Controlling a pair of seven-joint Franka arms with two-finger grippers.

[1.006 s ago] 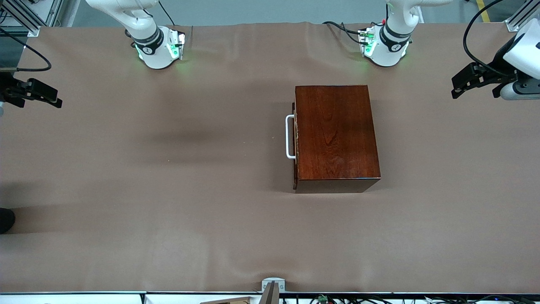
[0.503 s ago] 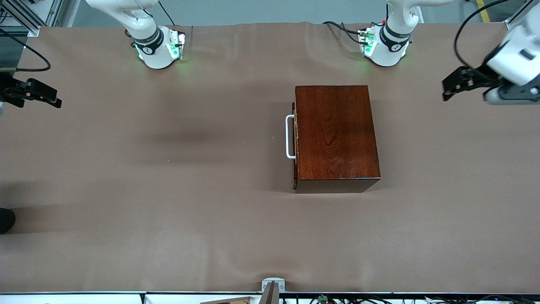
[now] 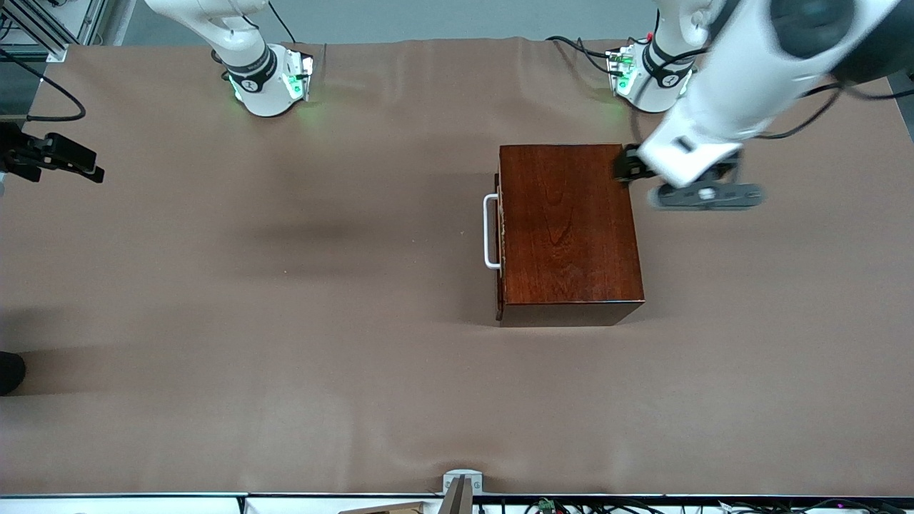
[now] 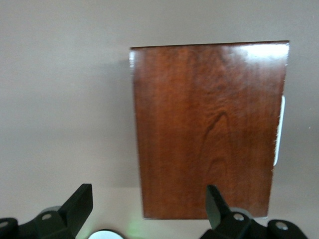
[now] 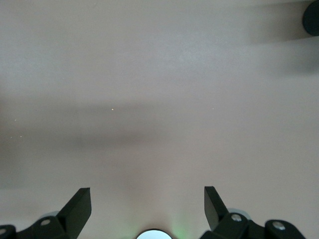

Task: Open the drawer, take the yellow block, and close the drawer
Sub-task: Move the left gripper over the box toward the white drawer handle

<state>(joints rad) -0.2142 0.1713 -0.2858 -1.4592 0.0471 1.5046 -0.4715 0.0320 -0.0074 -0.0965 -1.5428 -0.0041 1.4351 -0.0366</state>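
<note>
The glossy dark reddish-brown wooden box stands mid-table, somewhat toward the left arm's end. Its drawer is shut, and the white bar handle faces the right arm's end. The yellow block is hidden. My left gripper hangs over the box's edge on the side away from the handle, by the corner nearest the arm bases. In the left wrist view the left gripper is open and empty above the box's edge. My right gripper waits open at its end of the table; the right wrist view shows the right gripper over bare cloth.
Brown cloth covers the table. The two arm bases stand along the table edge farthest from the front camera. A metal clamp sits at the edge nearest it. A dark round object pokes in at the right arm's end.
The left arm has swung in from its end of the table and its gripper now hangs at the box's edge. The right arm and the box have not moved.
</note>
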